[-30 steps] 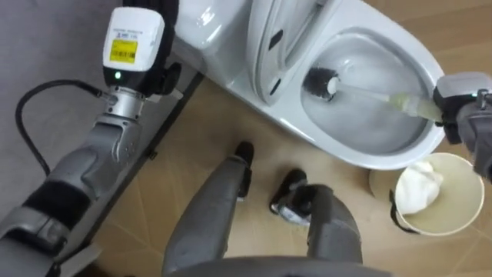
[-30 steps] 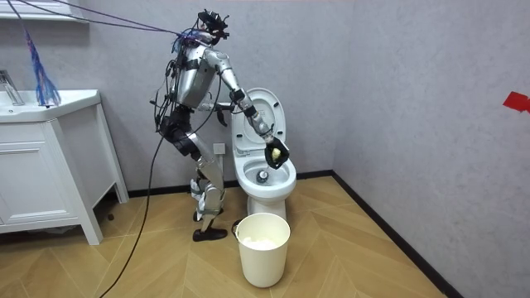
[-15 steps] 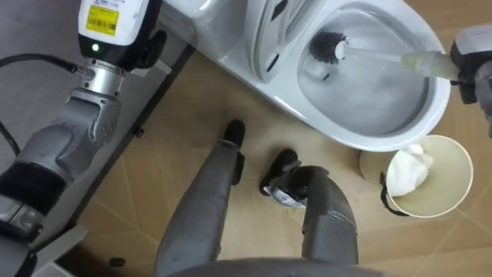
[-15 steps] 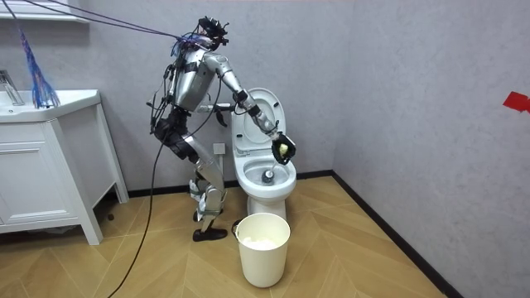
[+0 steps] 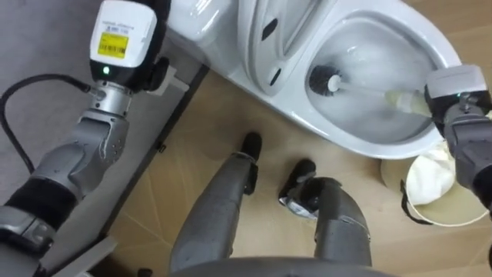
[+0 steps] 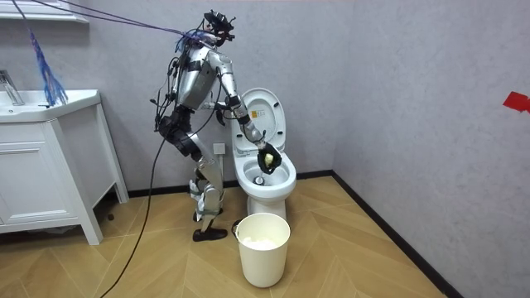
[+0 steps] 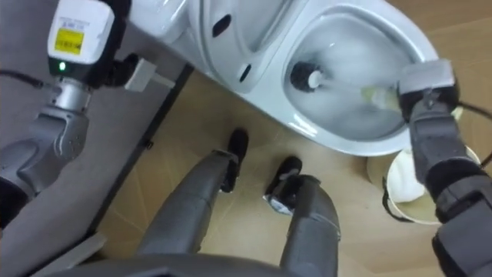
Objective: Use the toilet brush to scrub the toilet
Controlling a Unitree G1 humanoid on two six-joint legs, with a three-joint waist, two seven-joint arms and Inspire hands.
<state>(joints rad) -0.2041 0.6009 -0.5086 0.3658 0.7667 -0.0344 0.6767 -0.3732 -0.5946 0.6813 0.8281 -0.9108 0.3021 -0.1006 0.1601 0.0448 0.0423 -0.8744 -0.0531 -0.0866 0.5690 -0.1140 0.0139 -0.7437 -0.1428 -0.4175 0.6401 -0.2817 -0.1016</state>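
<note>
Left hand (image 5: 125,42) is hanging idle beside the tank of the white ceramic toilet (image 5: 338,138); I cannot tell its grip. Ahead of the right hand (image 5: 455,96), which is clamping the pale handle, the black-bristled toilet brush (image 5: 327,81) is resting its head against the bowl's wall. To scrub well, the hand should probably be sweeping the bristles firmly round under the rim, clear of the round cream bin (image 5: 453,206) just below it.

glossy white ceramic toilet (image 5: 288,111), dark-bristled plastic brush (image 5: 361,91), matt wood-patterned floor (image 5: 215,115).
</note>
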